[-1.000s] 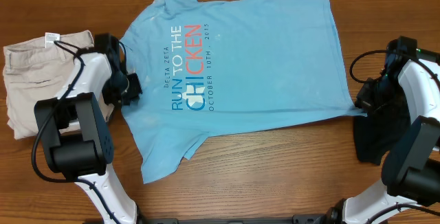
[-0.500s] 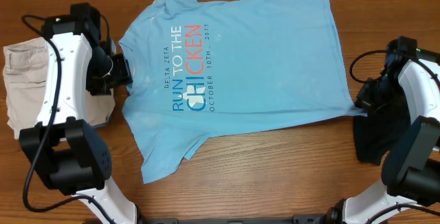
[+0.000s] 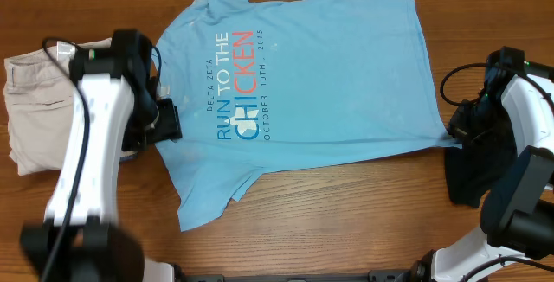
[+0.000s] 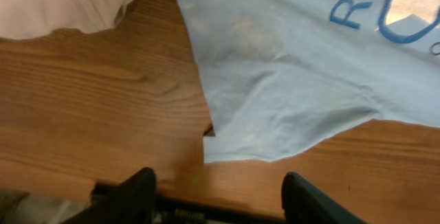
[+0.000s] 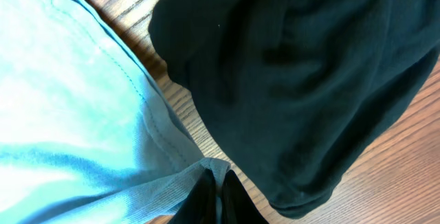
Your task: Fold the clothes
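- The left gripper point(image 4: 220, 198) has its jaws standing wide with nothing between them. A second ago they were nearly closed at the left edge of the T-shirt point(image 3: 329, 74).
- It hovers over bare wood just off that left edge. The cloth there lies loose on the table point(image 3: 346, 221), so the grip on that side has been let go.
- The left arm has swung up over the same second. The T-shirt has not shifted in the overhead view.
- The right gripper point(image 5: 216, 198) is closed tight on the T-shirt's right-hand hem corner. This is unchanged over the same second.
- The T-shirt lies spread flat across the middle of the table, lettering up, with no fold in it yet.
- The black garment point(image 5: 309, 80) lies bunched just beside the T-shirt's right hem corner, under the right arm.
- The shorts point(image 3: 35, 100) lie roughly folded, apart from the T-shirt on its left.
- Judgement: spreading appears finished on the left side. Folding has not begun. The left gripper needs a fresh hold on an edge before any fold, and the right gripper's pinch may drag the hem if that arm moves alone.
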Controlling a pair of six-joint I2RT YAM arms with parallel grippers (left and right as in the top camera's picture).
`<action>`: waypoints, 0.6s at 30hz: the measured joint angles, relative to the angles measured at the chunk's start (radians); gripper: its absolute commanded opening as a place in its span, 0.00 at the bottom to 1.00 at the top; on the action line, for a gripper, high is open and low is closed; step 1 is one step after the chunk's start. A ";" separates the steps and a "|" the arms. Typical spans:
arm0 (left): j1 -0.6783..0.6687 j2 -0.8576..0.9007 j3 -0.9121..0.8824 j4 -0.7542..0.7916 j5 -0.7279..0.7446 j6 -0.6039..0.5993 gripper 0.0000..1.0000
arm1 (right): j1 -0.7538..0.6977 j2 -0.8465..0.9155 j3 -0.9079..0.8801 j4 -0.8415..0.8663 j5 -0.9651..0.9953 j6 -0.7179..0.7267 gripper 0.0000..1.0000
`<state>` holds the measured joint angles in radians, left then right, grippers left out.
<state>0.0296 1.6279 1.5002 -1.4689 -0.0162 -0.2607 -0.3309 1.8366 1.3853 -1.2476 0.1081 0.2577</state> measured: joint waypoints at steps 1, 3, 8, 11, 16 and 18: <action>-0.002 -0.047 -0.048 0.032 -0.002 -0.006 0.73 | 0.000 0.000 0.000 0.001 0.000 0.000 0.06; -0.001 -0.130 -0.154 0.101 -0.005 -0.022 0.76 | 0.000 0.000 -0.001 0.002 0.000 0.000 0.06; 0.025 -0.193 -0.416 0.332 -0.007 -0.029 0.77 | 0.000 0.000 -0.002 0.001 0.000 0.000 0.06; 0.043 -0.153 -0.548 0.497 0.002 -0.028 0.76 | 0.000 0.000 -0.002 -0.001 0.000 0.000 0.06; 0.045 -0.056 -0.641 0.700 0.037 -0.028 0.74 | 0.000 0.000 -0.002 -0.003 0.000 0.000 0.06; 0.045 -0.006 -0.644 0.764 0.056 -0.025 0.71 | 0.000 0.000 -0.002 -0.002 0.000 0.000 0.06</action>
<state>0.0746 1.6222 0.8566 -0.7048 0.0399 -0.2859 -0.3313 1.8366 1.3830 -1.2499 0.1081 0.2577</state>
